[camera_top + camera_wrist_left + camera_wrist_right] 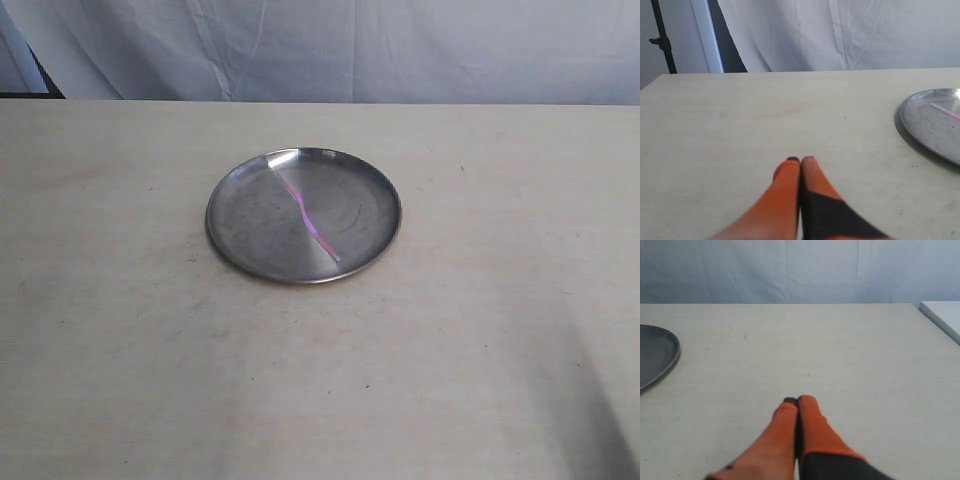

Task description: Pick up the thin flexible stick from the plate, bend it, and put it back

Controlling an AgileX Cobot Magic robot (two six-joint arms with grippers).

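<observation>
A staged lab or studio corner: pale table [120, 380], white cloth backdrop [400, 50] across the top, black stand [662, 40] upper left.

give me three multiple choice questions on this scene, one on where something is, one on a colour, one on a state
1. Where does the thin flexible stick lie?
A) on the floor
B) on the plate
C) in an end effector

2. What colour is the stick?
A) green
B) black
C) pink to purple

3. How do the left end effector and the right end effector stand?
A) both shut and empty
B) both wide open
C) one shut on the stick

Answers:
1 B, the exterior view shows the stick lying across the plate's inside.
2 C, it shows pink-purple against the silver metal.
3 A, each wrist view shows orange jaws pressed together with nothing between.
</observation>
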